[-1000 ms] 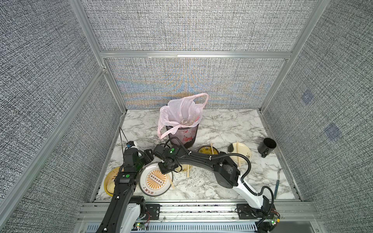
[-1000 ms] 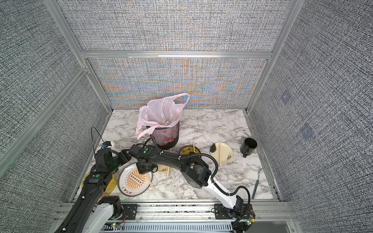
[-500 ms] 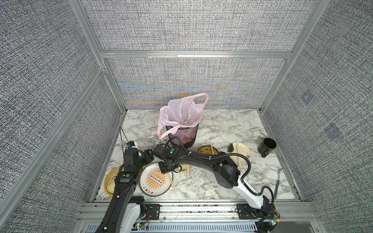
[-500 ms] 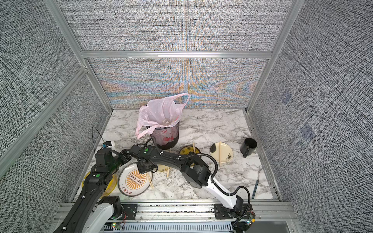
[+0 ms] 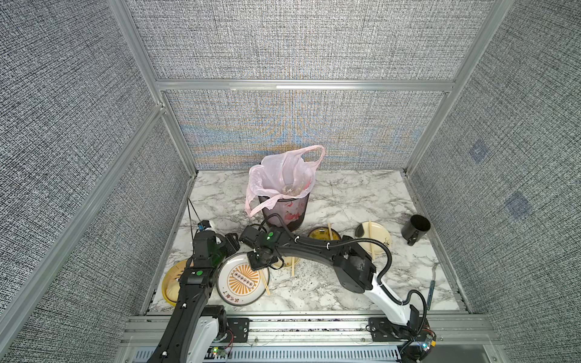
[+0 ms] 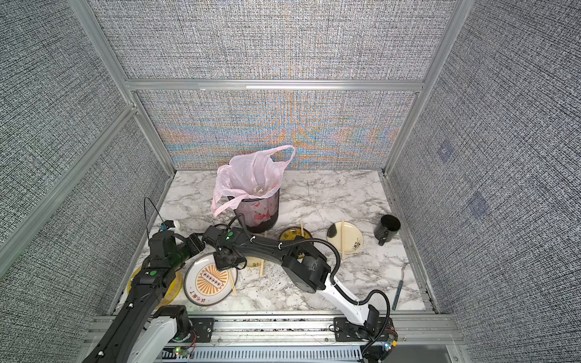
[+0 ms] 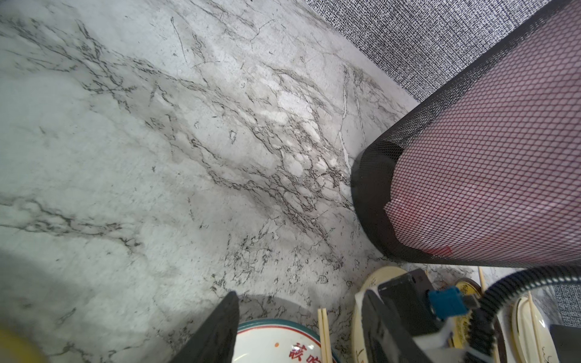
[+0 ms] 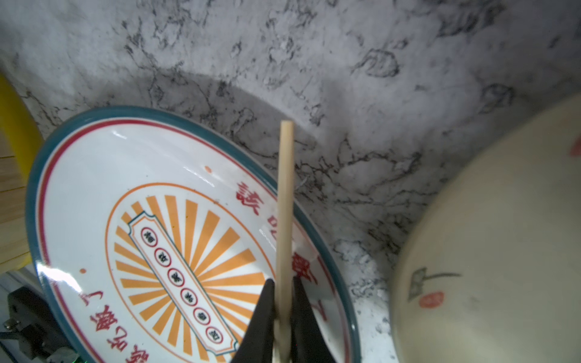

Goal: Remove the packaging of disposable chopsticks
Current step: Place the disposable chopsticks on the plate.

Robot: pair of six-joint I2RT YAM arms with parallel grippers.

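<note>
My right gripper (image 8: 283,281) is shut on a pair of pale disposable chopsticks (image 8: 286,204) over the right rim of a white plate with an orange sunburst (image 8: 125,110). In both top views this pair (image 5: 265,284) (image 6: 232,284) slants across that plate's edge (image 5: 248,302) below the right gripper (image 5: 260,264). My left gripper (image 7: 300,295) is open with nothing between its fingers, just beyond the plate's far rim (image 7: 273,323); in a top view the left gripper (image 5: 234,245) is left of the right wrist. No clear packaging sleeve shows on the held pair.
A black mesh bin (image 5: 284,213) lined with a pink bag stands behind the arms. More chopsticks lie on a cream plate (image 5: 370,239), a small yellow dish (image 5: 330,231) and the table (image 5: 293,267). A black mug (image 5: 415,229) stands far right, a yellow plate (image 5: 171,283) front left.
</note>
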